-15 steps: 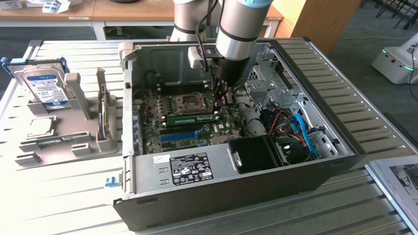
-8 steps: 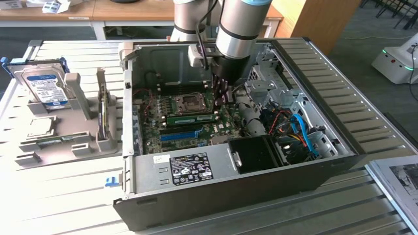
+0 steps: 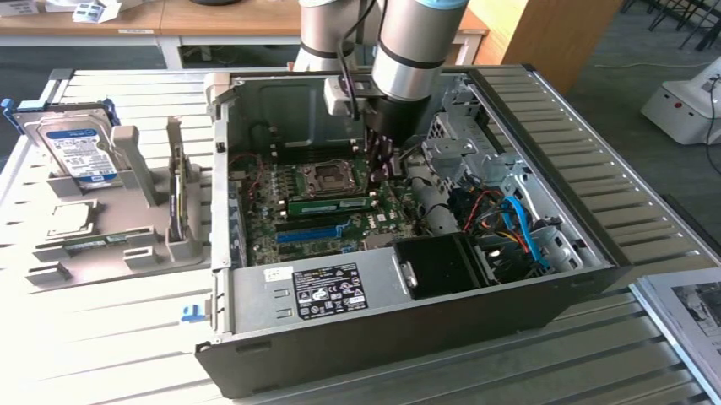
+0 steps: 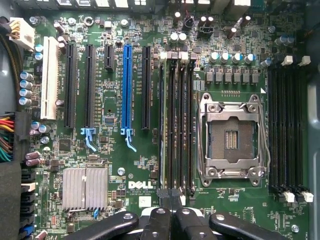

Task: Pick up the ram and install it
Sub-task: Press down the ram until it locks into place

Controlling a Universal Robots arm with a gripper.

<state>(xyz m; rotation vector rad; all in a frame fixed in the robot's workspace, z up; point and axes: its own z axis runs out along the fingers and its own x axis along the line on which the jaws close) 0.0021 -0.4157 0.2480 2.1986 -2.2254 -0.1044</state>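
open computer case (image 3: 372,337), hard drive (image 3: 77,152) beside it.

Green ram (image 3: 327,203), blue slot (image 4: 126,86), black case (image 3: 372,337)

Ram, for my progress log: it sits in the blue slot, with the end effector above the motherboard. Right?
Not quite. The ram sits in a black slot beside the CPU socket, not in the blue slot, which is empty, as the exterior view shows. The end effector is above the motherboard.
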